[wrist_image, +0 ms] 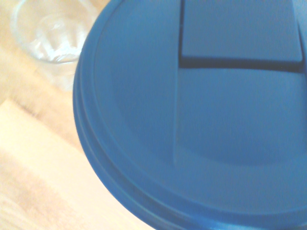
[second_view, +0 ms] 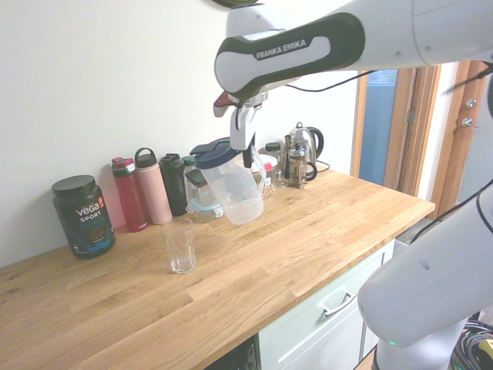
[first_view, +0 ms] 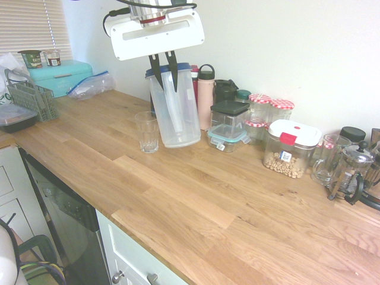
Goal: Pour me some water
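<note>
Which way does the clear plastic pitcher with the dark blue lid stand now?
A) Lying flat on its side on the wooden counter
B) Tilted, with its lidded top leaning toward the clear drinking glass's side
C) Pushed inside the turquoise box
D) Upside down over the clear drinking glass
B: the pitcher slants, its blue lid nearer the glass's side than its base.

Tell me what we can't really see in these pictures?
- Whether the tilted pitcher holds water: its cloudy wall blurs the inside in both exterior views.
- The glass's whole shape in the wrist view: the picture's edge and the blue lid cut it off.
- Small print on the black tub, second exterior view: too small.
- What's inside the pink bottle, first exterior view: its solid wall hides it.
</note>
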You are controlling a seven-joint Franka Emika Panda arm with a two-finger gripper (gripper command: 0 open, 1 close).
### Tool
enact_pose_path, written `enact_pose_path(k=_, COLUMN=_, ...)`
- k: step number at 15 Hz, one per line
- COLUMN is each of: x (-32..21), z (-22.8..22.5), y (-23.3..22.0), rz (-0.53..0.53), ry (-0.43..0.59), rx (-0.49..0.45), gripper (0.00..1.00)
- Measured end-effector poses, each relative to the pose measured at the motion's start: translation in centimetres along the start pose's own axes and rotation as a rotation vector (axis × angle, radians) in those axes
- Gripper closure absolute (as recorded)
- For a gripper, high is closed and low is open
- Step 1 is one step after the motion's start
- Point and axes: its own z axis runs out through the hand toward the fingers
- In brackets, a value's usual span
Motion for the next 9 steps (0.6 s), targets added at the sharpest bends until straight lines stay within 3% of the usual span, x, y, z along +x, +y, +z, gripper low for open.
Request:
enact_pose_path(k=5, x=1.6, z=3.2, y=-6.3, rz=-0.243, ry=-0.081, rx=-0.22, gripper=1.0)
enact_pose_path(k=9, x=1.1, z=5.2, y=-8.8, rz=-0.385, ry=-0.125, rx=-0.391, gripper=1.0)
